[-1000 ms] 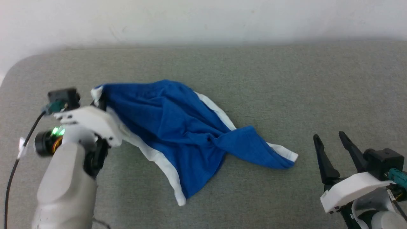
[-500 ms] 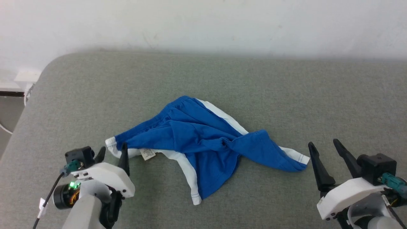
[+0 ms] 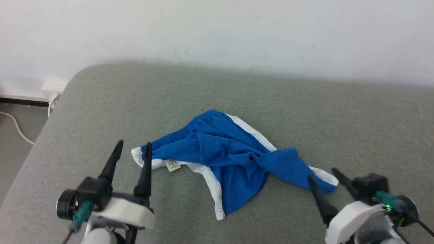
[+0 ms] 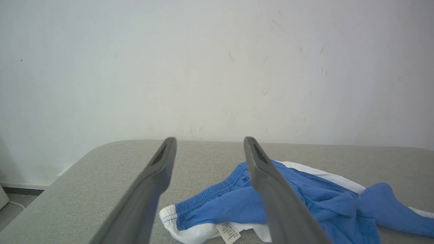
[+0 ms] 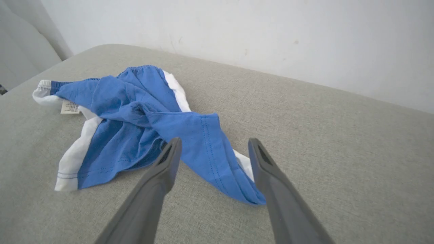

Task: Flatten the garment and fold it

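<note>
at the near edge of the cushion (image 3: pixel 305 118), both grippers stand over the grey fabric.

- left gripper (image 3: pixel 133 143): toward the cushion's left end, jaws spread wide, nothing between them.
- right gripper (image 3: pixel 321 173): toward the cushion's right end, jaws spread wide, nothing between them.

on the middle of the cushion, between the two grippers, lie the shorts (image 3: pixel 223 152). they are crumpled and twisted, not yet flat. one leg (image 3: pixel 234 200) points toward the cushion's near edge.

the long axis runs roughly along the cushion's length. it goes from the white corner (image 3: pixel 137 154) of the waistband, on the left-end side, to the hem (image 3: pixel 329 178) of the other leg, on the right-end side.

governing relation: each end of that axis lies just ahead of one gripper.

- the corner sits at the left gripper's right fingertip in the head view. contact cannot be confirmed. the tag (image 3: pixel 173 165) lies just beside the corner.
- in the right wrist view, the hem lies ahead of the right gripper, between the lines of its fingers and not touching them.

judgement: the left arm is nearer the corner and the right arm is nearer the hem. a pinch at both ends, then a pull apart along the axis, would suit. the twist (image 3: pixel 252 157) at mid-length may resist.

toward the cushion's far edge, the waistband (image 3: pixel 184 130) arcs upward. beyond the cushion stands a pale wall (image 3: pixel 217 34).
</note>
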### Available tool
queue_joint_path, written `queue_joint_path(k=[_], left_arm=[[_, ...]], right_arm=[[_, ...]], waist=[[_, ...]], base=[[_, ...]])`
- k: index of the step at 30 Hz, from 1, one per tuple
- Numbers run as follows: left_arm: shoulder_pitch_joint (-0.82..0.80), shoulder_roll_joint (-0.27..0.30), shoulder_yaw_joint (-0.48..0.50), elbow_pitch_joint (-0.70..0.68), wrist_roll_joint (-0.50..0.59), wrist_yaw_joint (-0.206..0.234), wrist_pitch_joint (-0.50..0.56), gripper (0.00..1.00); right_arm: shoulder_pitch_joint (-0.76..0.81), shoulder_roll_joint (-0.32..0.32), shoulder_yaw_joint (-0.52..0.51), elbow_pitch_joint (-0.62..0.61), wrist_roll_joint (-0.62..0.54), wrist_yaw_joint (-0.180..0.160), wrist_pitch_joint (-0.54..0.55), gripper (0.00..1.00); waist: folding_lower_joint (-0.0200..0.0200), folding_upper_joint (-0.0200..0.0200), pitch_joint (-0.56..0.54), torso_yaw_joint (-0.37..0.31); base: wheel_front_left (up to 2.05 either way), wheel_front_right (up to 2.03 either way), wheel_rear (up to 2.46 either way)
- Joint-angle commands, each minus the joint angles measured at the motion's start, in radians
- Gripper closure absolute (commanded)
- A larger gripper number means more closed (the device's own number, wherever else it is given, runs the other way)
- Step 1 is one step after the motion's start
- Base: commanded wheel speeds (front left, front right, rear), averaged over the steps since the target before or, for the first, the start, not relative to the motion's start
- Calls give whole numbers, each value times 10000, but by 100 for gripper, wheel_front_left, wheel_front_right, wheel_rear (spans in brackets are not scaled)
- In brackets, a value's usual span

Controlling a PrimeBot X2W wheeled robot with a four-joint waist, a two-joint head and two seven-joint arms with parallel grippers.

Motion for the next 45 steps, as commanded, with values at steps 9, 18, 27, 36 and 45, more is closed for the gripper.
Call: queue_joint_path(k=[9,18,27,36,45], left_arm=[[1128,-568,-343,-890,1564,-229,-46,0],[854,-988,-360,-668,1633,-355,-46,0],[746,-1193,-143,-611,1614,-431,-47,0],[791,-1255,23,-327,1701,-509,-47,0],[992,-1264,86,-169,1816,-615,-47,0]], right_arm=[[-1863,-691,2031,1089,1736,-7,3296,0],[-3264,-72,1933,3194,2349,-7,4654,0],[-3920,236,1993,4917,2242,-7,4305,53],[-3995,-289,2660,5260,2399,-7,3726,100],[-3383,-2467,2988,3669,2703,-7,4146,100]], waist=[[1,0,461,823],[1,0,866,1620],[1,0,1217,2018],[1,0,986,1490],[1,0,385,483]], base=[[0,0,0],[0,0,0],[0,0,0],[0,0,0],[0,0,0]])
